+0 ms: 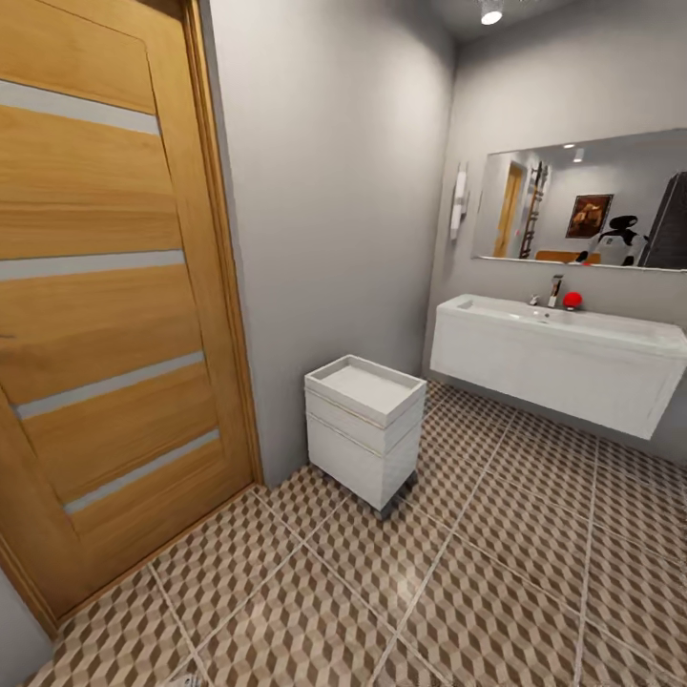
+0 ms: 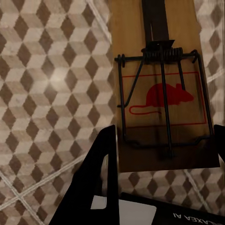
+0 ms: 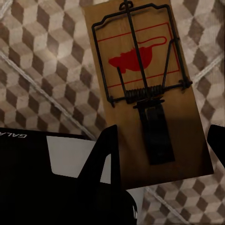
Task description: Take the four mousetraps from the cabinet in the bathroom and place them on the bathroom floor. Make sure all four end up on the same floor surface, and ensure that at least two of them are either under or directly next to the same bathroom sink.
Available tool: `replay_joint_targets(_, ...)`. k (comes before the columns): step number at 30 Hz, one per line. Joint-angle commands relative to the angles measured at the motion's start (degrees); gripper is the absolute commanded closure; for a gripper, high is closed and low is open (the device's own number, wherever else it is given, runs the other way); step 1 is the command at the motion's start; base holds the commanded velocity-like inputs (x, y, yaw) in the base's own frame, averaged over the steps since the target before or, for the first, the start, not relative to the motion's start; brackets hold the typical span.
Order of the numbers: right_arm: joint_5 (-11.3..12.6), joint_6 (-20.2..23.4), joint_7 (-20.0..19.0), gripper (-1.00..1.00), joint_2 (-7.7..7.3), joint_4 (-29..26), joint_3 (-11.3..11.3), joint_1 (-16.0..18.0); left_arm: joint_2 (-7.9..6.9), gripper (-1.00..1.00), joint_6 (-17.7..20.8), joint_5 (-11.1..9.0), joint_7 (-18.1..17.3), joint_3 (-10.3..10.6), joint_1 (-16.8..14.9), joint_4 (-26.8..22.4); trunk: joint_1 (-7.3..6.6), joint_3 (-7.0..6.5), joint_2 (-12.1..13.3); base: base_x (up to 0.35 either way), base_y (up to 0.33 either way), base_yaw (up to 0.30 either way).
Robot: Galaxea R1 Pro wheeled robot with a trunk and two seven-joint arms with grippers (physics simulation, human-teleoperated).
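You carry one mousetrap [image 2: 161, 93] pinched in the left gripper [image 2: 161, 140] and another mousetrap [image 3: 145, 89] in the right gripper [image 3: 161, 140], each lengthwise over the floor [image 1: 458, 592]; the sink [image 1: 563, 353] lies ahead-right.

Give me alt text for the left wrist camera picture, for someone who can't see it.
A wooden mousetrap with a red mouse outline and a black wire spring bar sits between the dark fingers of the left gripper, seen from above. Beneath it lies the bathroom floor, tiled in brown, beige and grey cubes with pale grout lines.
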State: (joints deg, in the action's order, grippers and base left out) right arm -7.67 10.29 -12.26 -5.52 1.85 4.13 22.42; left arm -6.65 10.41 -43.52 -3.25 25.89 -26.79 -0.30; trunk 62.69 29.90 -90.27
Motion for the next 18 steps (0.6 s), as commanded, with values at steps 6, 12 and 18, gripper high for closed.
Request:
replay_joint_targets(6,-0.6,0.1,-0.1,1.0,-0.01,0.1,0.4,0.1,0.43,1.0,0.2,-0.5,-0.2,0.4,0.0,0.0,0.0,0.06,0.0,0.0,0.0,-0.255)
replay_joint_targets(12,-0.6,0.1,-0.2,1.0,0.06,0.1,0.4,0.1,0.48,1.0,0.2,-0.5,-0.2,0.4,0.0,0.0,0.0,0.06,0.0,0.0,0.0,-0.255)
replay_joint_targets(18,-0.6,0.1,-0.2,1.0,0.04,0.1,0.4,0.1,0.49,1.0,0.2,-0.5,-0.2,0.4,0.0,0.0,0.0,0.06,0.0,0.0,0.0,-0.255)
